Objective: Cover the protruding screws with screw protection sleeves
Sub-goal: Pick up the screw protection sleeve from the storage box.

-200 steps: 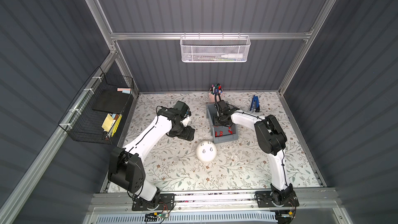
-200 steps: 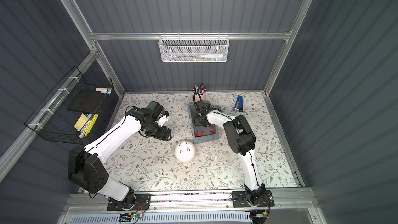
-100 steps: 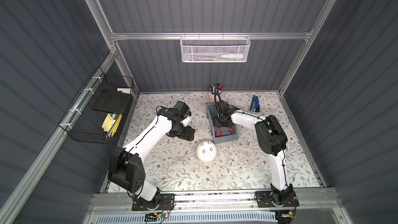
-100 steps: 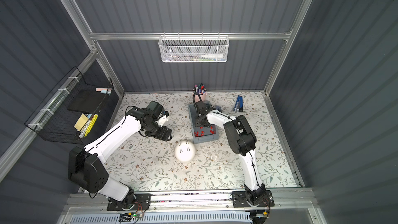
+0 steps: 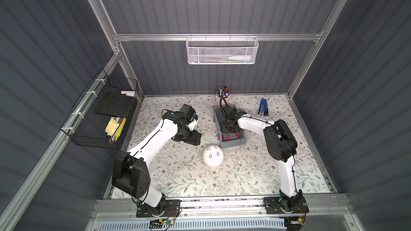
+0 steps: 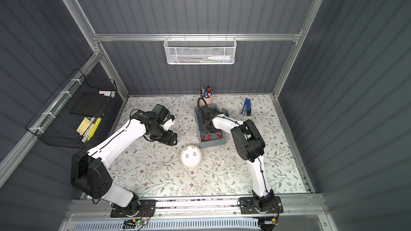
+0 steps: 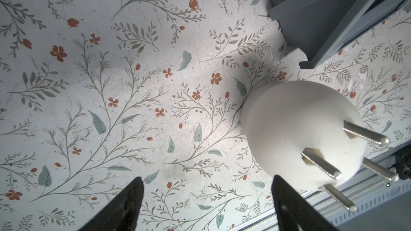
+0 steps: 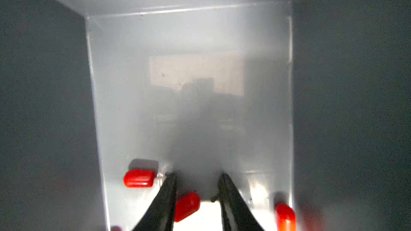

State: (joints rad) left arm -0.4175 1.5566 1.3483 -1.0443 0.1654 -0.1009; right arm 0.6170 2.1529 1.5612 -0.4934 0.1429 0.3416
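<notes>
4 protruding screws (image 7: 321,164) on the white dome (image 7: 289,125) stand bare, so the step in hand reads as the first pick. The right gripper (image 8: 197,175) is down inside the grey bin (image 5: 231,144), jaws parted and clamping nothing, with 1 of the screw protection sleeves (image 8: 186,205) lying on its side between them, nearer 1 finger than the other. Next move, as I judge it: centre on that sleeve, close gently, lift clear of the bin walls; the left gripper (image 7: 207,177) hangs wide open and empty just beside the dome.
</notes>
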